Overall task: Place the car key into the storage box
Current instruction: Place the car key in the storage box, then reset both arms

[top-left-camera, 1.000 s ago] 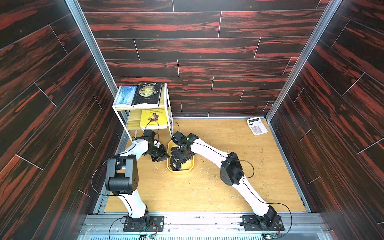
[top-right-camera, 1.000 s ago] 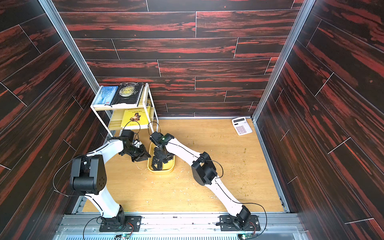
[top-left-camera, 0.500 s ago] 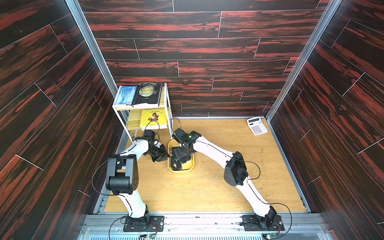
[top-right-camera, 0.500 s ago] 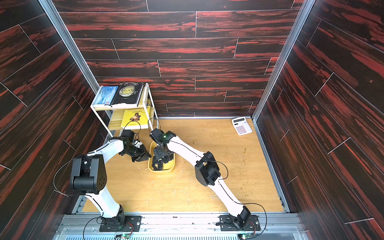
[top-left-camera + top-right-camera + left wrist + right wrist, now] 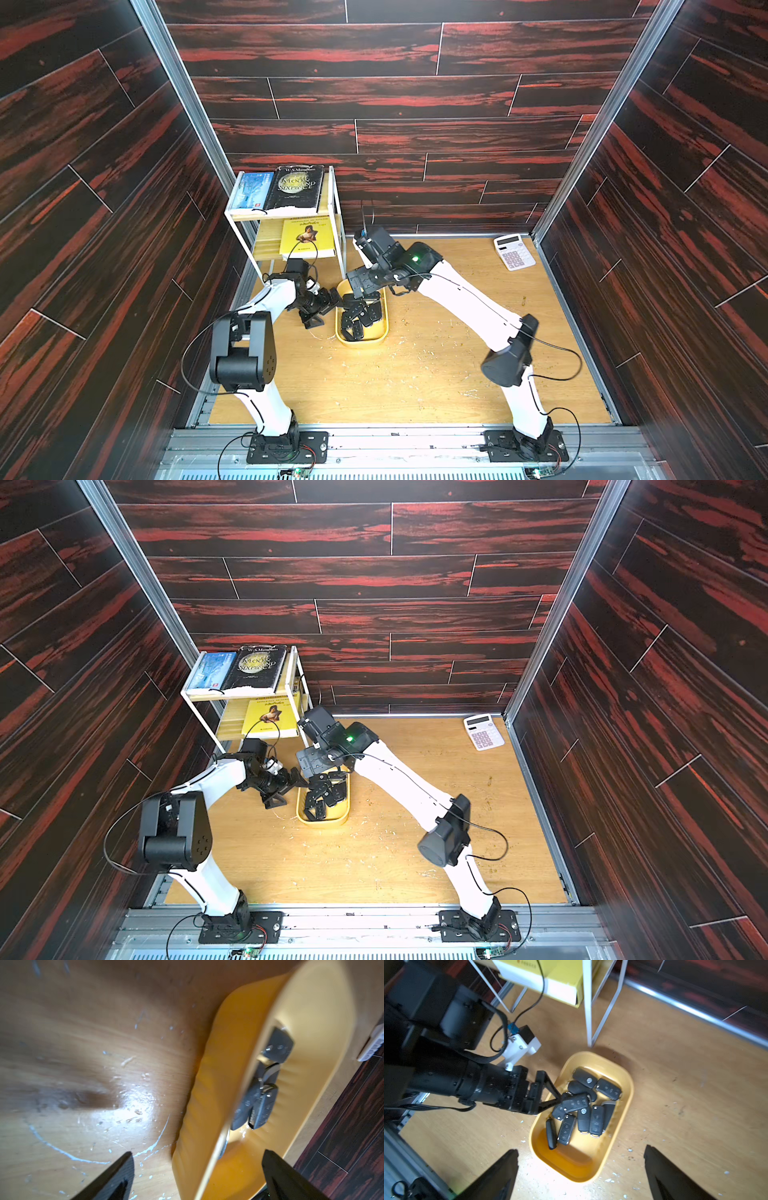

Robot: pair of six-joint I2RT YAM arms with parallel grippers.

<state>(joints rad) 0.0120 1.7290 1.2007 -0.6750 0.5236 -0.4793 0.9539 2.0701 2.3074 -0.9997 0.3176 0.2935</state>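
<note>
On the bench [image 5: 415, 386], the yellow box [image 5: 566, 1159] held a heap of black car keys [image 5: 583, 1113]. The left end effector [image 5: 197, 1153] was spread, straddling the box's wall. The right end effector [image 5: 581, 1149] hung spread and empty above the box. Beyond stood a white shelf [image 5: 274, 215] with books [image 5: 297, 187], and farthest off lay a calculator [image 5: 514, 252].

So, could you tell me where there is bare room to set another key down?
In the box, the end away from the rack is bare; keys crowd the rest. The table is bare between box and calculator and towards the front. The gap between rack and box is tight.
</note>
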